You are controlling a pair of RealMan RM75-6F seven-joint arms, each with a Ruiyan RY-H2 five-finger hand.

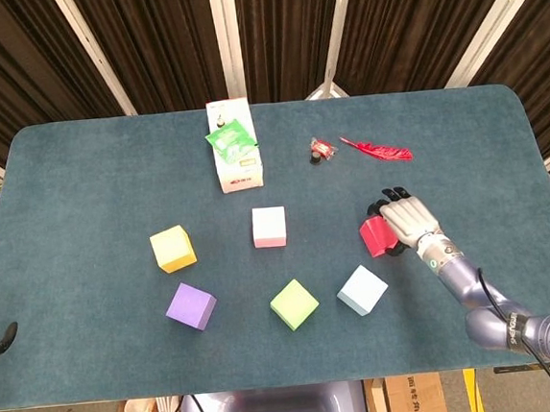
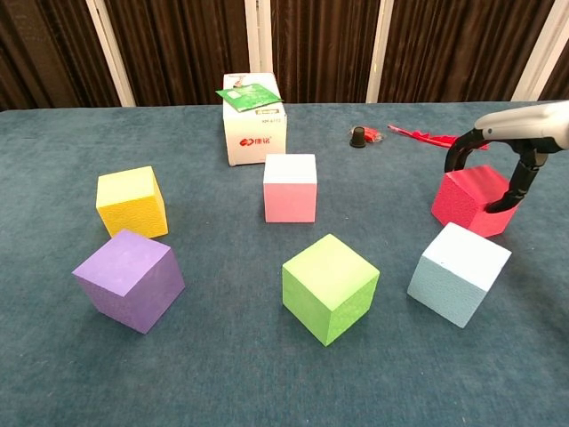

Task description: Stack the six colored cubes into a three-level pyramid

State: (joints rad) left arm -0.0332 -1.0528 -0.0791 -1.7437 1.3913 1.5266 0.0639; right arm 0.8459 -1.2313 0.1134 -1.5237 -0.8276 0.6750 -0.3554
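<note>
Dark curtains hang behind a teal-covered table (image 1: 80, 175). Six cubes sit apart on it, none stacked. Yellow cube (image 1: 173, 249) sits at left, purple cube (image 1: 190, 306) just in front of it. Pink cube (image 1: 269, 227) is central, green cube (image 1: 294, 304) is in front of that, and light blue cube (image 1: 362, 289) lies to the right of the green one. Red cube (image 1: 376, 237) sits furthest right, tilted a bit, resting on the table.

Right hand (image 1: 409, 219) is draped over the red cube, fingers (image 2: 456, 153) curled down over its far side, thumb coming down on the near right side in the chest view. The fingers are at the cube's faces and the cube is not lifted; whether the grip is firm cannot be told. Right arm (image 1: 481, 299) runs in from the lower right corner.

Left hand shows only as a dark sliver at the left edge of the head view; its fingers are open.

At the back: white box (image 1: 235, 157) with green packet (image 1: 230, 138) on top, small red-and-black object (image 1: 320, 150), and red feather (image 1: 378, 149) beside it.
</note>
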